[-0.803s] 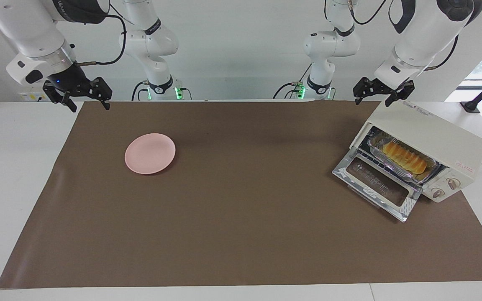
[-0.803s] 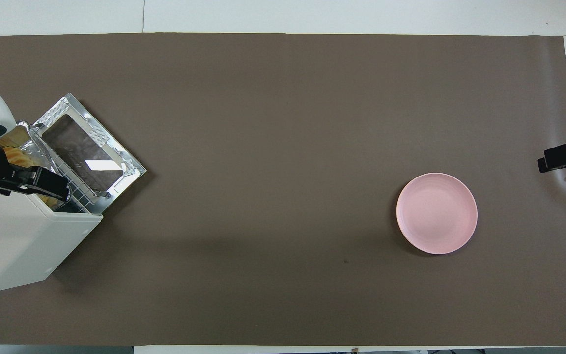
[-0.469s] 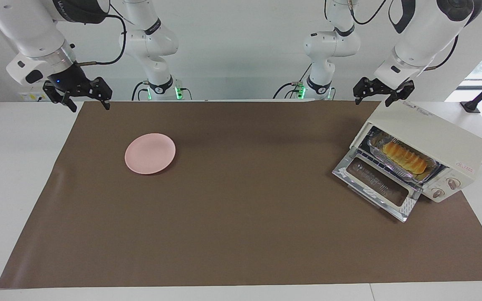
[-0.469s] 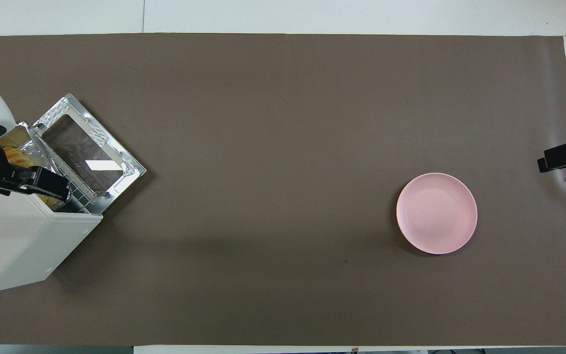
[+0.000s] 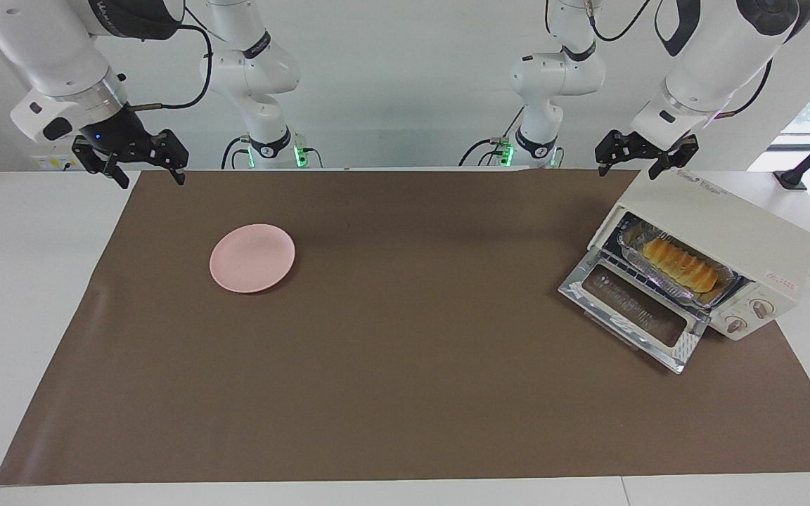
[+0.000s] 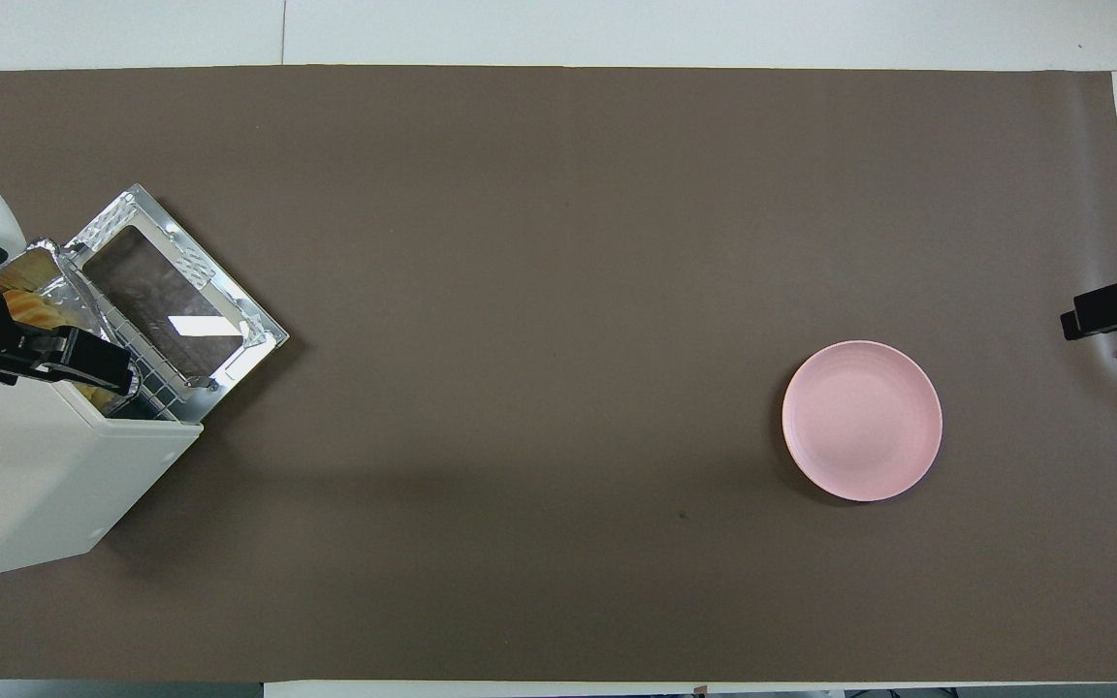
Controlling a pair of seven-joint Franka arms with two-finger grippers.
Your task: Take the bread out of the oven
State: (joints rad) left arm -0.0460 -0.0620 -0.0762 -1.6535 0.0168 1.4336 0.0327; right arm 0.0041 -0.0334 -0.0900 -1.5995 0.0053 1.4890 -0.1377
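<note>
Bread (image 5: 680,264) lies in a foil tray (image 5: 631,237) inside the oven (image 5: 718,247), door dropped open for access. Left gripper (image 5: 645,161), jaws spread, hangs above the oven; right gripper (image 5: 130,160) (also spread) waits near the plate (image 5: 252,258).

My white table (image 5: 25,281) carries a brown mat (image 5: 405,351); on it sit a pink plate (image 5: 252,258) and the oven (image 5: 718,232).

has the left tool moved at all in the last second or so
Yes, barely: the left tool has crept up and toward the left arm's end, measured against the oven top beneath it.
</note>
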